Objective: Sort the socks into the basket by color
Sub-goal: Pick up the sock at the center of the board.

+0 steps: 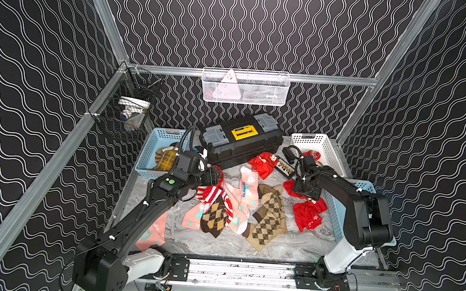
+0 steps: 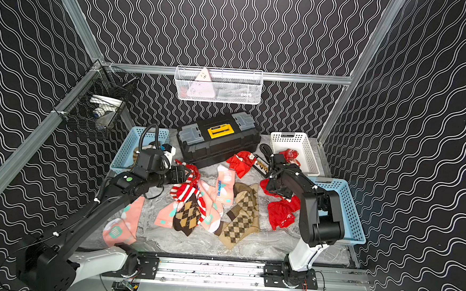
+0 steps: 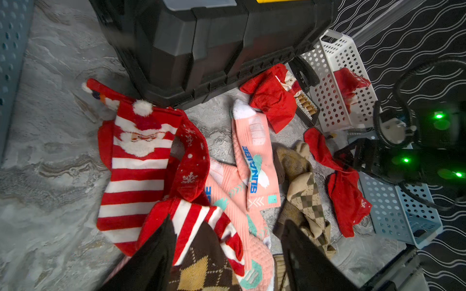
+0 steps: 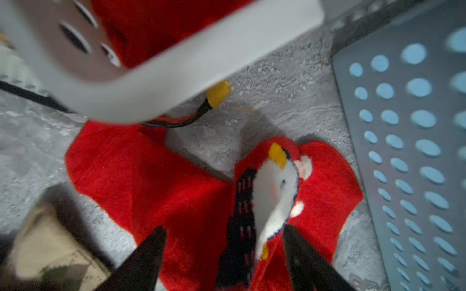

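Right gripper (image 4: 223,228) spread astride red sock (image 4: 196,201) — blue basket (image 4: 378,103) wall close beside — left gripper (image 3: 227,219) spread too.

The red penguin sock (image 4: 274,191) lies crumpled, its raised fold between the parted fingers of the right gripper (image 4: 223,228). The red-white striped sock (image 3: 186,221) and the dark brown argyle sock (image 3: 204,252) overlap directly beneath the spread left gripper (image 3: 227,221). Just ahead of that gripper, the Santa sock (image 3: 141,156) lies flat beside the salmon-pink lettered sock (image 3: 254,161) and the bunched tan argyle sock (image 3: 305,196).
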`<state>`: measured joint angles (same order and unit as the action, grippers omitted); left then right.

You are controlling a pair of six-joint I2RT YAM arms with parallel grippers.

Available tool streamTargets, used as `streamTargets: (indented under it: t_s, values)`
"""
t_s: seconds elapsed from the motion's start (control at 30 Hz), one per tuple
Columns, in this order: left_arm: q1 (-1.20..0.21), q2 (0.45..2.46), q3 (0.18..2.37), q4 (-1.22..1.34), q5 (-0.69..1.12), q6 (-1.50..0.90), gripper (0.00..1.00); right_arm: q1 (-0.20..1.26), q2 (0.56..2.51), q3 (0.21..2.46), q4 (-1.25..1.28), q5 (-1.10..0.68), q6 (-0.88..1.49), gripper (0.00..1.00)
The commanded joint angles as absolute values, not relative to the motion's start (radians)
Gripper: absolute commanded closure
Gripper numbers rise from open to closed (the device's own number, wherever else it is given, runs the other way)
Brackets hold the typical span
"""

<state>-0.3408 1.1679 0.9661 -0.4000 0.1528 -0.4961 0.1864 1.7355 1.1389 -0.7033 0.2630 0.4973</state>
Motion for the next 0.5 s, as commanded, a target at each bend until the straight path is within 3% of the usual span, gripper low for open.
streamTargets:
  t_s: [0.0, 0.07, 0.17, 0.47]
  values:
    - [-0.344, 1.159, 0.953, -0.38, 0.15, -0.505, 0.3, 0.187, 1.73, 1.138, -0.681, 0.24, 0.517, 0.56]
    - [-0.345, 1.154, 0.947, -0.378, 0.15, -0.506, 0.3, 0.189, 1.708, 1.106, -0.679, 0.229, 0.516, 0.78]
    - [-0.347, 1.157, 0.94, -0.374, 0.148, -0.508, 0.3, 0.189, 1.681, 1.114, -0.702, 0.226, 0.511, 0.98]
    - [-0.369, 1.169, 0.945, -0.365, 0.139, -0.505, 0.3, 0.192, 1.54, 1.177, -0.786, 0.186, 0.497, 1.0]
